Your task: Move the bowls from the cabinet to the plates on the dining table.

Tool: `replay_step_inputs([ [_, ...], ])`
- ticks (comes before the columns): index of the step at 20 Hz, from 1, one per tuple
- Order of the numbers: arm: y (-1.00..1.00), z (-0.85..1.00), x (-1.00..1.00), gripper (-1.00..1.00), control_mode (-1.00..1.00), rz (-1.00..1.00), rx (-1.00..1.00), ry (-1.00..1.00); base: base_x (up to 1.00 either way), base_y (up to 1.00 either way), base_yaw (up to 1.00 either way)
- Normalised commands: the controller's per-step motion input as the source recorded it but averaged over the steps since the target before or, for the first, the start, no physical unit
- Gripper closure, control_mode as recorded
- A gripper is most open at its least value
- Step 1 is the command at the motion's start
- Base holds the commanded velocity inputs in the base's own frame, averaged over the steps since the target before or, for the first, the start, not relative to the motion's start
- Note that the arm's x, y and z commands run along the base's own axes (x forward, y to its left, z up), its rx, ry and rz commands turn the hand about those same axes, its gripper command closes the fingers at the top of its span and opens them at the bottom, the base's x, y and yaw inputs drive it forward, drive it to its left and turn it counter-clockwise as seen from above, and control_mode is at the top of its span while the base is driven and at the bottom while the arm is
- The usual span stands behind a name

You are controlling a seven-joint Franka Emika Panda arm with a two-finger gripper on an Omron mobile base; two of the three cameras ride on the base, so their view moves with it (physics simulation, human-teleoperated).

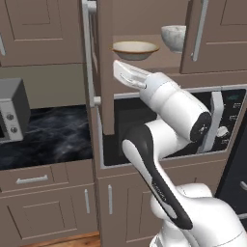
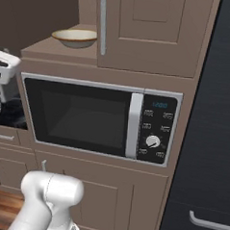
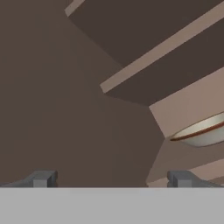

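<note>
The tall brown wooden cabinet (image 1: 144, 29) stands open, its panelled door (image 1: 99, 67) with the long grey bar handle swung out to the left in the left base view, above a built-in black microwave (image 2: 100, 118). On the cabinet shelf (image 1: 159, 60) sit both bowls: the shallow cream bowl with the tan-brown rim (image 1: 135, 49) near the front edge, and the deeper grey-white marbled bowl (image 1: 174, 37) behind and to its right, partly hidden by the right-hand door. The white arm reaches up from below, with the gripper (image 1: 126, 75) in front of the open cabinet, left of the cream bowl, not touching it. In the hand view the gripper (image 3: 111, 179) has its fingertips (image 3: 41, 178) spread wide with nothing between them, and the cream bowl (image 3: 202, 131) lies off to the right edge, rim tilted in frame. Judgement: the cream bowl is the nearer target; the gripper needs to rise and shift right to line up on its rim.
</note>
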Motion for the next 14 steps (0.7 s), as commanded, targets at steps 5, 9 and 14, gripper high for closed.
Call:
replay_step_inputs([
  [5,-0.36,0.05,-0.09,-1.00,-1.00,-0.06,0.01,0.02,0.00,0.00,0.00],
  [9,-0.41,0.04,-0.09,-1.00,-1.00,-0.06,0.00,-0.01,0.00,0.00,0.00],
  [14,-0.46,0.07,-0.07,-1.00,-1.00,-0.05,-0.05,-0.03,0.00,0.00,0.00],
])
